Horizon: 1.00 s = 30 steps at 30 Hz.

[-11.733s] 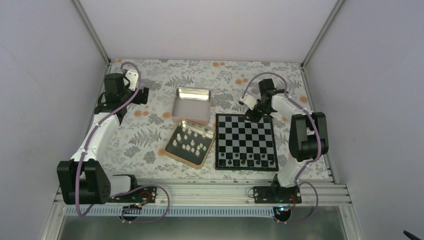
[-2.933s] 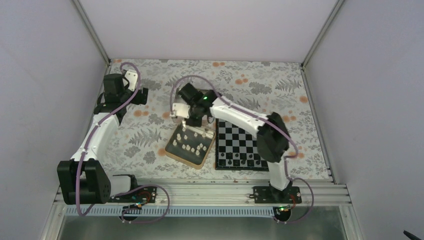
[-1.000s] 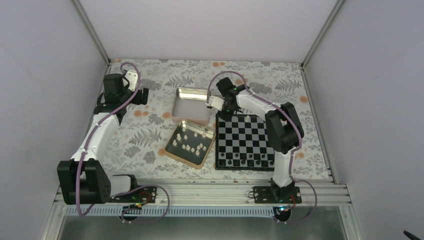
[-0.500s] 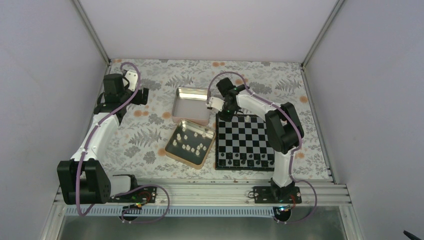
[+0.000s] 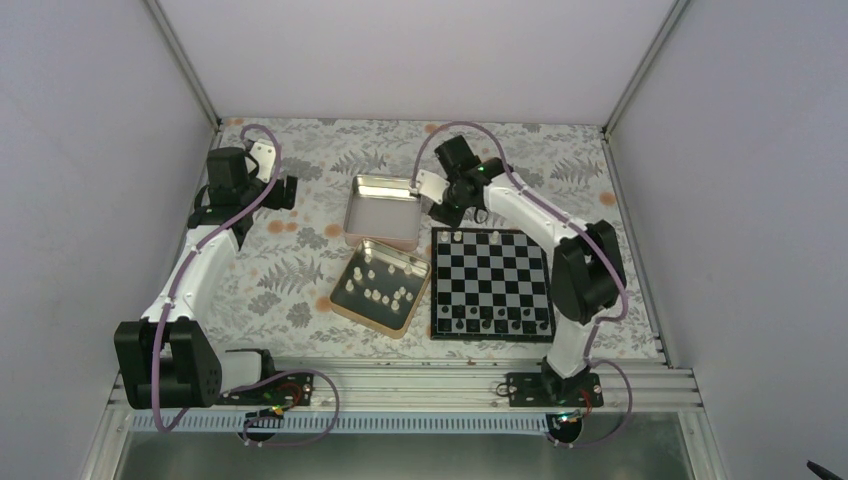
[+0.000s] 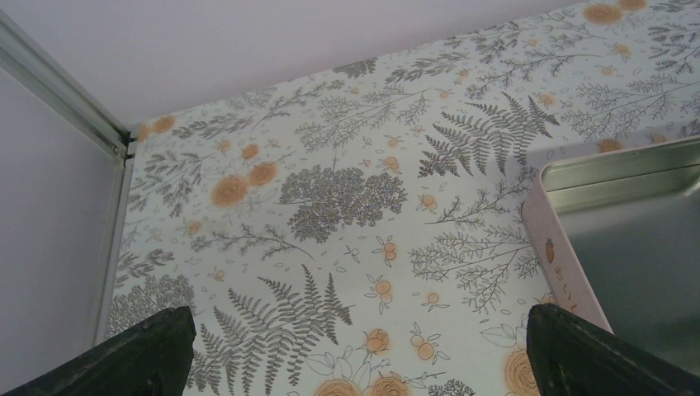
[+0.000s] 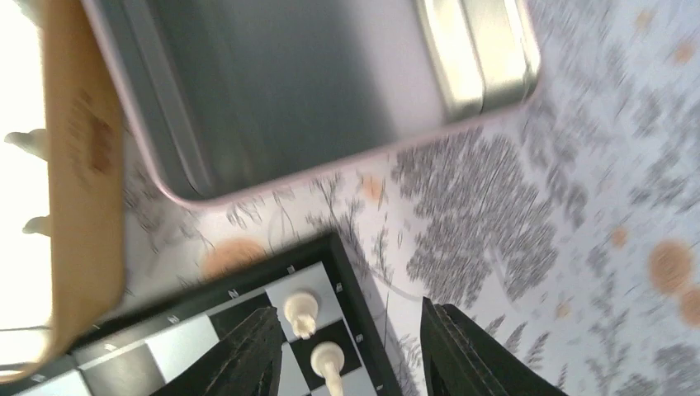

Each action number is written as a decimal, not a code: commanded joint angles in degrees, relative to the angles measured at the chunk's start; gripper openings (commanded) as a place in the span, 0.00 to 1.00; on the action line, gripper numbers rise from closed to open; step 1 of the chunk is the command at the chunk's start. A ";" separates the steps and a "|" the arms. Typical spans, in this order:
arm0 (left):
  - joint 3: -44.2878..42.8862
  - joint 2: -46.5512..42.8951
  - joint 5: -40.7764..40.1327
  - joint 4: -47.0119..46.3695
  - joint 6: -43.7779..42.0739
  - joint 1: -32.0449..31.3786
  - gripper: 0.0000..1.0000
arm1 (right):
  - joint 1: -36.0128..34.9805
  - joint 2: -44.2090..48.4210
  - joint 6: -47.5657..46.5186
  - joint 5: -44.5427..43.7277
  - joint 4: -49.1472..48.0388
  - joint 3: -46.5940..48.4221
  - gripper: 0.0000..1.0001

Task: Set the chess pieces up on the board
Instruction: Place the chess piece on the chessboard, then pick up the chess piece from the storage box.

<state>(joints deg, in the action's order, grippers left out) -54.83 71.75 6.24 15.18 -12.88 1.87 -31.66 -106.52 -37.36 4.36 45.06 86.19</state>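
Observation:
The black-and-silver board lies right of centre. Cream-white chess pieces stand on its far row, near the far left corner and further right. Several more sit in the tan tin. My right gripper is open and empty, just beyond the board's far left corner. In the right wrist view the gripper frames that corner, with two cream pieces standing there apart from the fingers. My left gripper, also seen in its wrist view, is open and empty over the cloth at far left.
An empty metal tin lies beyond the tan tin; it also shows in the left wrist view and the right wrist view. Dark pieces line the board's near row. White walls close in the floral table.
My right gripper went to the tan tin, then to the board's far left corner, and has now drawn back from it, open. A cream piece now stands near that corner. The left arm has not moved.

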 commanded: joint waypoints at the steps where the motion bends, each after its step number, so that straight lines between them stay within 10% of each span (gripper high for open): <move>1: -0.41 0.41 0.12 -0.24 -0.32 0.32 1.00 | -6.66 3.48 1.43 0.46 2.38 3.86 0.45; 13: -0.17 0.14 -0.42 -0.50 -0.38 0.33 1.00 | -20.79 -5.62 0.87 7.22 0.88 8.82 0.33; 30: 0.12 -0.01 0.65 -0.54 -0.47 0.41 1.00 | -24.33 -16.18 0.09 8.25 -0.35 13.61 0.42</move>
<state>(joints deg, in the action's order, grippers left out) -54.83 71.75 6.17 15.16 -12.88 1.87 -55.51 -121.97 -36.95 11.53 45.82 97.93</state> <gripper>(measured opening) 1.000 0.410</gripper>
